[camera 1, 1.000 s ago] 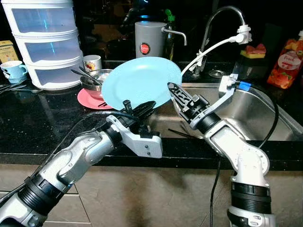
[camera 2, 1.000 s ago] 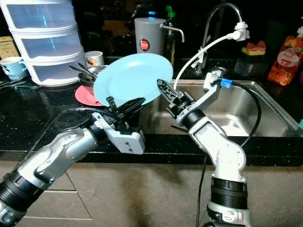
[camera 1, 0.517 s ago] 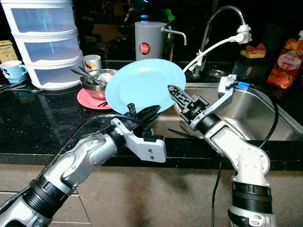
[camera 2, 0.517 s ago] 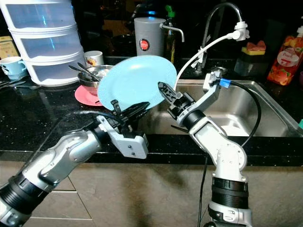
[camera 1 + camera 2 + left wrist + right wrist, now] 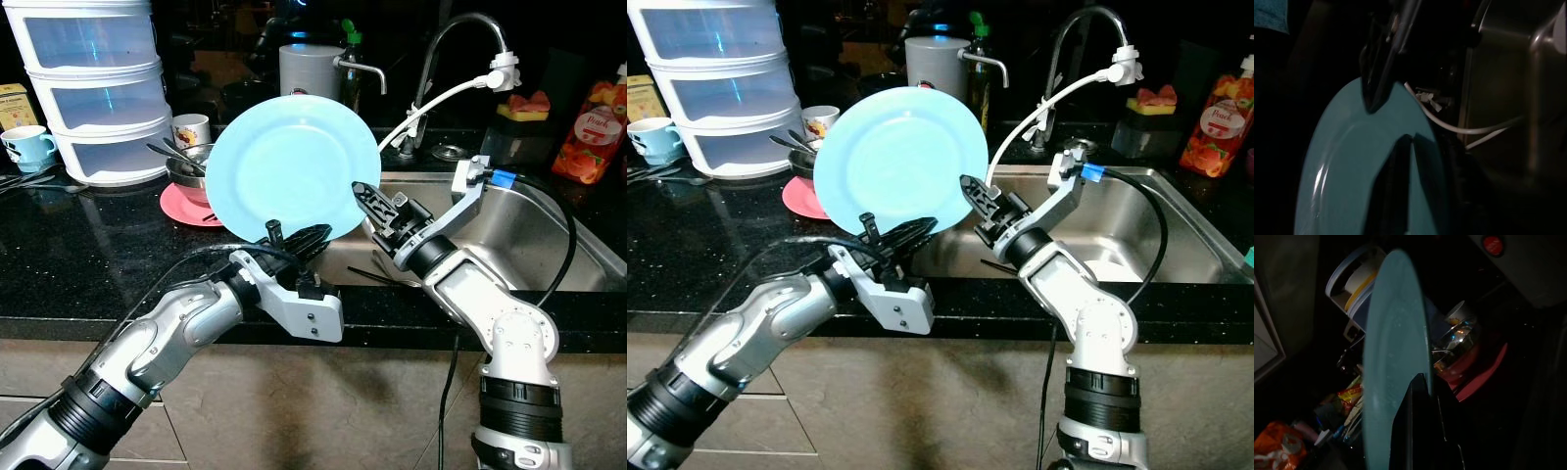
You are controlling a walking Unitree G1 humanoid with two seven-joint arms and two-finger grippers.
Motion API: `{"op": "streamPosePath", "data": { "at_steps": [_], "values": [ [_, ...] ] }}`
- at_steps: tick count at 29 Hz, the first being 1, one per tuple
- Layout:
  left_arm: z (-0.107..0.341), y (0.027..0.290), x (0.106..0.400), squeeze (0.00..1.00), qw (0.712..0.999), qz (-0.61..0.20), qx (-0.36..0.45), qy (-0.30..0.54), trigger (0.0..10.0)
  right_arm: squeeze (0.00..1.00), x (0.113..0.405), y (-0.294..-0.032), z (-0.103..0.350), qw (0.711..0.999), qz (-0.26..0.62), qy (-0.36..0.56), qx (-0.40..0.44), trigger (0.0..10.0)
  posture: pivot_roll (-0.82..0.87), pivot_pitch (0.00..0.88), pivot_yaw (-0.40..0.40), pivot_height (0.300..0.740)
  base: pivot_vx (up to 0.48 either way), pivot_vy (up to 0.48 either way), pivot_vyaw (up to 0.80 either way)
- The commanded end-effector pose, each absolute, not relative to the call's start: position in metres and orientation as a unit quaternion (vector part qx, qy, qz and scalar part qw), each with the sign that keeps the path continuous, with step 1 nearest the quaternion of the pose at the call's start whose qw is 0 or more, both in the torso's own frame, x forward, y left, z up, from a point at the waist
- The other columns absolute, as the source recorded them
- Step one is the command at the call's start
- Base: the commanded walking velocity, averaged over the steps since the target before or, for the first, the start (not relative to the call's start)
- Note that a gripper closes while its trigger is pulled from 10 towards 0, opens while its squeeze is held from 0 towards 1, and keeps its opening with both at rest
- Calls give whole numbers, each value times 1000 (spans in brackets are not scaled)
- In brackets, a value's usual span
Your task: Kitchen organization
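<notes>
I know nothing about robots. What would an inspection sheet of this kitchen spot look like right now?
Surface: black speckled counter beside a steel sink.
Job's things: light blue plate, held upright on edge over the counter's front.
Clutter: metal bowl with utensils on a pink plate; mugs; plastic drawers; grey canister; orange pouch.
Grippers: left gripper clamps the plate's lower rim; right gripper clamps its right rim.
Cables: black cable loops off the right arm; white hose from the tap.
Surroundings: dark background, cabinet fronts below.
</notes>
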State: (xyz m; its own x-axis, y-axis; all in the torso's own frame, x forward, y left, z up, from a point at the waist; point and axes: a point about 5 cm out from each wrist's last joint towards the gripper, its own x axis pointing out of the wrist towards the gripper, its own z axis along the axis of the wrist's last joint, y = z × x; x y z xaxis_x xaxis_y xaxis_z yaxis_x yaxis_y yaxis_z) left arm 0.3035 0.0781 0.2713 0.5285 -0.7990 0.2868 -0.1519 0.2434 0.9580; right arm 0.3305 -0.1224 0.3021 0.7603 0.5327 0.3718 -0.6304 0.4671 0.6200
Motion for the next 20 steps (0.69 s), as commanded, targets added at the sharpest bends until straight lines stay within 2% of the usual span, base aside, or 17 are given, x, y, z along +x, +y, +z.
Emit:
{"op": "streamPosePath", "data": {
  "at_steps": [1,2,3,7,8,9,10,11,15,18,19,20],
  "values": [
    [270,75,301,1000,669,-252,558,-422,10000,0,329,-118,303,855,347,-61,380,0,85,119,-41,740,0,0,0],
    [271,76,302,1000,674,-244,555,-423,10000,0,330,-119,303,857,344,-60,379,471,85,119,-41,740,0,0,0],
    [273,76,302,0,679,-237,549,-425,10000,0,332,-120,302,862,336,-61,375,10000,87,118,-42,740,0,0,0],
    [272,78,302,0,690,-235,539,-422,10000,0,337,-126,301,876,306,-71,367,10000,87,118,-40,740,0,0,0],
    [268,82,302,0,702,-244,534,-403,10000,0,344,-137,301,892,260,-88,359,10000,87,118,-40,740,0,0,0],
    [268,82,302,0,702,-244,534,-403,10000,0,344,-137,301,892,260,-88,359,10000,87,118,-40,740,0,0,0],
    [262,85,302,0,731,-254,514,-370,10000,0,353,-153,297,911,197,-98,347,10000,86,119,-40,740,0,0,0],
    [262,85,302,0,731,-254,514,-370,10000,0,353,-153,297,911,197,-98,347,10000,86,119,-40,740,0,0,0],
    [255,88,304,0,781,-270,469,-313,10000,0,363,-177,290,929,108,-107,339,10000,89,121,-42,740,0,0,0],
    [251,98,313,0,840,-251,412,-250,10000,0,369,-197,283,931,42,-108,345,10000,89,121,-42,740,0,0,0],
    [251,98,313,0,840,-251,412,-250,10000,0,369,-197,283,931,42,-108,345,10000,89,121,-42,740,0,0,0],
    [252,103,317,0,860,-238,389,-229,10000,0,370,-201,280,939,27,-107,326,10000,89,128,-38,740,0,0,0]
  ]
}}
